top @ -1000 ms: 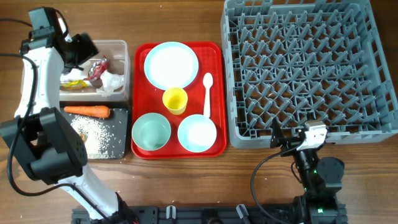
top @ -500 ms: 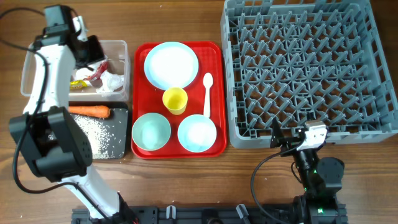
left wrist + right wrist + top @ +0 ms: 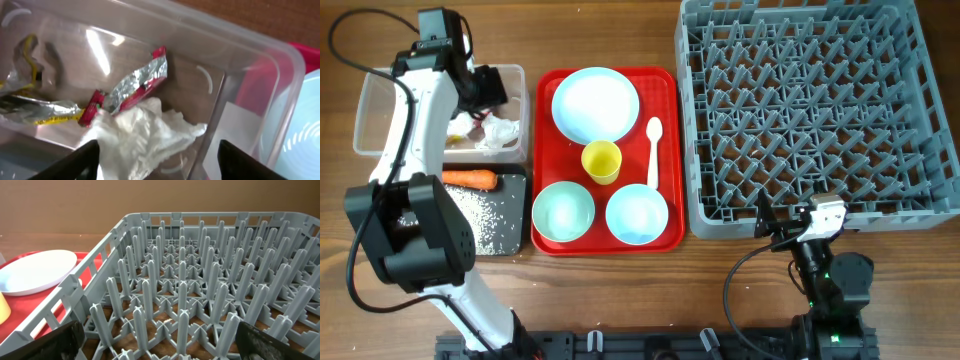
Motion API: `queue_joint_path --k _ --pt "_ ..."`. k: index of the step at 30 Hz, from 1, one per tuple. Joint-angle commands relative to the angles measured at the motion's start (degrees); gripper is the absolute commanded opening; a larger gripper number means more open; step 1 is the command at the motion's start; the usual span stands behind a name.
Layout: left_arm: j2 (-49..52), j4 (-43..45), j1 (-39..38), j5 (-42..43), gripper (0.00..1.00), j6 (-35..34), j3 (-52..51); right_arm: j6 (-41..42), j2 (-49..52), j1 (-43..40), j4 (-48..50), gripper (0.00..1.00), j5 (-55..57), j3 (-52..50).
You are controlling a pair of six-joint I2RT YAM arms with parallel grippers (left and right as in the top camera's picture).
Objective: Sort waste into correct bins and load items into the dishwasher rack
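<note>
The grey rack [image 3: 815, 110] takes up the right side of the table. The left arm [image 3: 415, 130] rises from the near edge and reaches far across. Its wrist is bent so that the left gripper [image 3: 485, 88] hangs over the right end of the clear tub [image 3: 375, 110], with its fingers [image 3: 85, 157] spread wide and nothing between them. The right arm [image 3: 830, 275] sits folded low at the near edge. The right gripper [image 3: 160, 345] faces the rack's near wall, fingers apart and empty. Between the tub and the rack lies the red tray [image 3: 550, 160], which carries the plate [image 3: 595, 104], two bowls [image 3: 563, 212] [image 3: 637, 213], the yellow cup [image 3: 602, 161] and the white spoon [image 3: 653, 152]. The black tray [image 3: 510, 235], just in front of the tub, holds the carrot [image 3: 470, 180] and scattered rice [image 3: 480, 215]. Inside the tub, a red-and-silver wrapper [image 3: 135, 90] rests against crumpled tissue [image 3: 140, 135].
</note>
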Motion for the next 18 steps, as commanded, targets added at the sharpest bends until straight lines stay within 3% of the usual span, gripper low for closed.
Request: queue_joint_path --k 1,2,3,4,5,6,8,9,10,11,13,15,16,17,18 --pt "-2.8 -1.0 0.2 4.8 0.87 -1.4 1.6 -0.3 0.0 -0.2 0.2 1.0 0.4 -0.1" --pt "-3.8 -5.6 -0.2 6.9 0.77 -1.3 2.6 -0.3 0.0 -0.2 0.2 1.0 0.4 -0.1" --pt "-4.5 -4.3 -0.6 2.7 0.77 -1.5 2.3 -0.3 0.0 -0.2 0.2 1.0 0.4 -0.1" --pt "-4.5 1.3 -0.8 -4.3 0.98 -1.7 1.4 -0.3 0.0 -0.2 0.2 1.0 0.4 -0.1" --pt "-4.0 5.5 -0.7 -7.5 1.0 -1.8 0.9 -0.3 0.0 -0.2 0.2 1.0 0.4 -0.1" --pt "-3.2 4.8 -0.2 -4.7 1.0 -1.1 2.2 -0.3 0.0 -0.2 0.2 1.0 0.4 -0.1" --pt "-4.0 -2.3 0.0 2.1 0.74 -1.2 4.3 -0.3 0.0 -0.2 0.2 1.0 0.4 -0.1" --pt "-3.7 1.5 0.0 -0.7 0.82 -1.2 3.6 -0.3 0.0 -0.2 0.2 1.0 0.4 -0.1" --pt "-2.9 3.7 0.1 -1.9 0.98 -1.0 3.3 -0.3 0.0 -0.2 0.2 1.0 0.4 -0.1" --pt "-2.6 1.9 0.3 -0.5 0.95 -0.9 4.1 -0.3 0.0 -0.2 0.2 1.0 0.4 -0.1" --pt "-3.2 -2.4 0.3 1.9 0.66 0.5 4.7 -0.3 0.0 -0.2 0.2 1.0 0.4 -0.1" --pt "-2.2 1.5 0.4 1.0 0.7 1.9 3.5 -0.3 0.0 -0.2 0.2 1.0 0.4 -0.1" --pt "-2.1 0.3 0.6 2.0 0.41 1.8 3.6 -0.3 0.0 -0.2 0.2 1.0 0.4 -0.1" --pt "-2.4 -2.6 0.6 3.6 0.19 1.8 3.6 -0.3 0.0 -0.2 0.2 1.0 0.4 -0.1" --pt "-2.6 -3.8 0.5 3.7 0.04 1.9 3.5 -0.3 0.0 -0.2 0.2 1.0 0.4 -0.1"
